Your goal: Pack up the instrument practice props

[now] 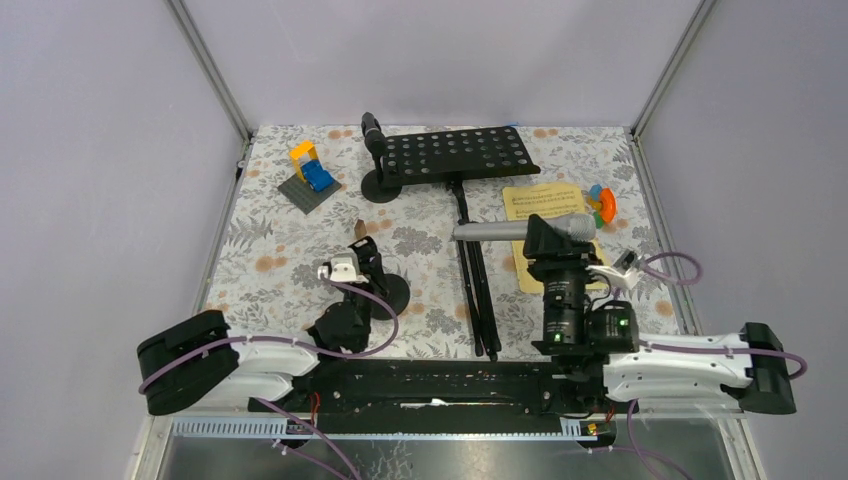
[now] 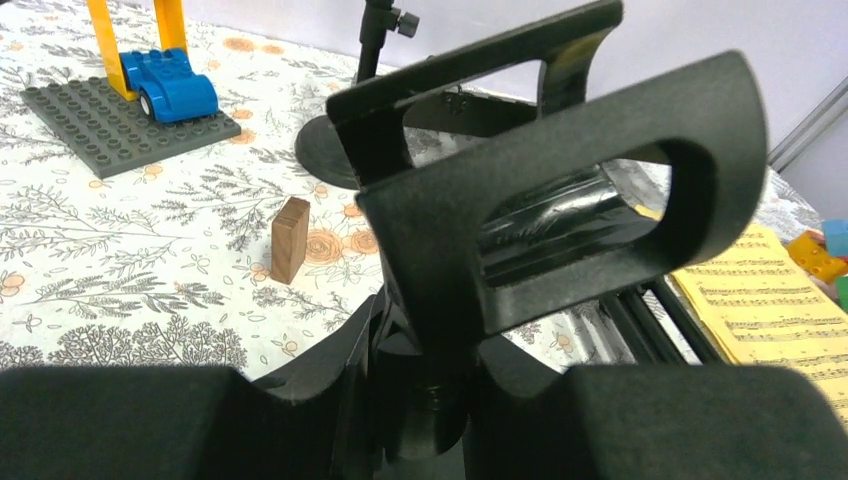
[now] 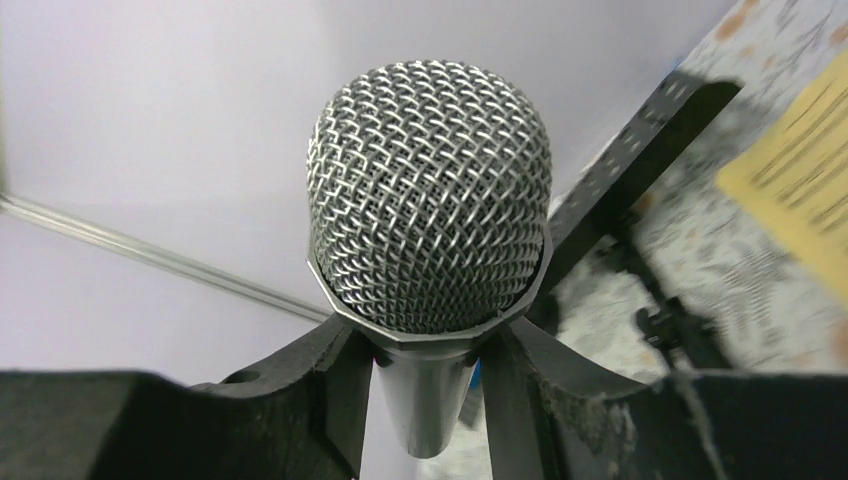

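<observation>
A table (image 1: 270,260) covered in a grey-and-white floral cloth with peach blooms fills the enclosure. Plain pale lilac walls (image 1: 430,50) close it on the left, far and right sides, and slanting aluminium posts (image 1: 210,70) stand at the far corners. The light is soft and even.

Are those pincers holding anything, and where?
The right pincer grips the silver microphone just below its mesh head; the left pincer clasps the near microphone stand by its stem.
</observation>
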